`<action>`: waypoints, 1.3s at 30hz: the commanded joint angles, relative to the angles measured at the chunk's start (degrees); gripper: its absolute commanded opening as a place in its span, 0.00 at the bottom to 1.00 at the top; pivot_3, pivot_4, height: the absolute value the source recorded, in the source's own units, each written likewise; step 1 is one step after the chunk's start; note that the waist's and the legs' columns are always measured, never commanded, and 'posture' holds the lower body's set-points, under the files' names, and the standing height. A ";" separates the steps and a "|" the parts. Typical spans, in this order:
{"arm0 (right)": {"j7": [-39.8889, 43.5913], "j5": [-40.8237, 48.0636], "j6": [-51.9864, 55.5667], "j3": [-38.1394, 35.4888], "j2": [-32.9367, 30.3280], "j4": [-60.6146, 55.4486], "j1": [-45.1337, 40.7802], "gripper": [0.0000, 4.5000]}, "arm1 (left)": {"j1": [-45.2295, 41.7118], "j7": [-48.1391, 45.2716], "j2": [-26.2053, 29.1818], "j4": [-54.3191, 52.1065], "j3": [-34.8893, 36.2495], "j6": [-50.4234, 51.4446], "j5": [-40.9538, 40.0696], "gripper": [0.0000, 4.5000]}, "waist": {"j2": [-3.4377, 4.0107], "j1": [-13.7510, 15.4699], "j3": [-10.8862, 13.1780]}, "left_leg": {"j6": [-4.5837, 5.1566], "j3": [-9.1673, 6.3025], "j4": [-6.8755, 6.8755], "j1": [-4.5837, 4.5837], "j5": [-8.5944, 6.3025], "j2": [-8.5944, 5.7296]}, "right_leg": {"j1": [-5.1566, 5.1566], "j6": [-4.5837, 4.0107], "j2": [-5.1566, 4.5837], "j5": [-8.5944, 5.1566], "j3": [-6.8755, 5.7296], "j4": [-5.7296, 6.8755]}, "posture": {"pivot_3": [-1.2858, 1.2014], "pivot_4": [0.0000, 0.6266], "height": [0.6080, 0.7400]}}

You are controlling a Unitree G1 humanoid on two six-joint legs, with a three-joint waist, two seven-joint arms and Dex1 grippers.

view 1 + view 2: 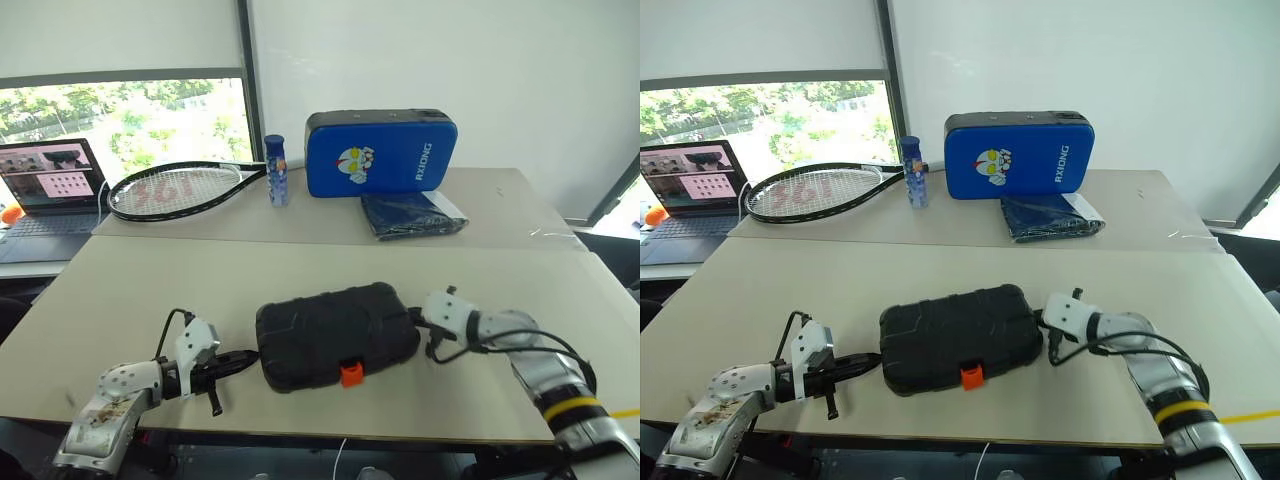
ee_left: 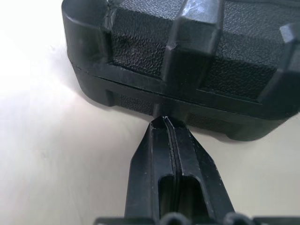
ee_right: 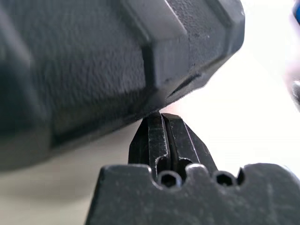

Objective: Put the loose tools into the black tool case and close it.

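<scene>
Now, case: black tool case (image 1: 335, 333) closed on desk (image 1: 300, 270).
Left fingers (image 2: 165, 126): pressed together, tips at case's left end.
Right fingers (image 3: 161, 121): pressed together, tips at case's right end.

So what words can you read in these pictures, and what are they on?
"RXIONG": white letters running up the side of the blue padded bag, beside a cartoon figure.
Red marks on the strings of the racket: too blurred to read.
Label on the small blue bottle: too small to read.
Laptop screen: pictures, no readable words.
Black tool case: no writing visible.
</scene>
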 commanded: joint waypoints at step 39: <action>2.22 11.63 20.19 -1.61 -0.48 -46.00 26.68 0.00 | -34.36 0.13 -12.39 17.61 -16.02 2.57 8.67 0.01 | 0.00 0.32 -0.02 | -0.03 -0.25 0.29 -0.38 0.04 -0.08 | -0.14 0.11 0.17 0.08 -0.05 0.02 | 0.52 0.24 1.00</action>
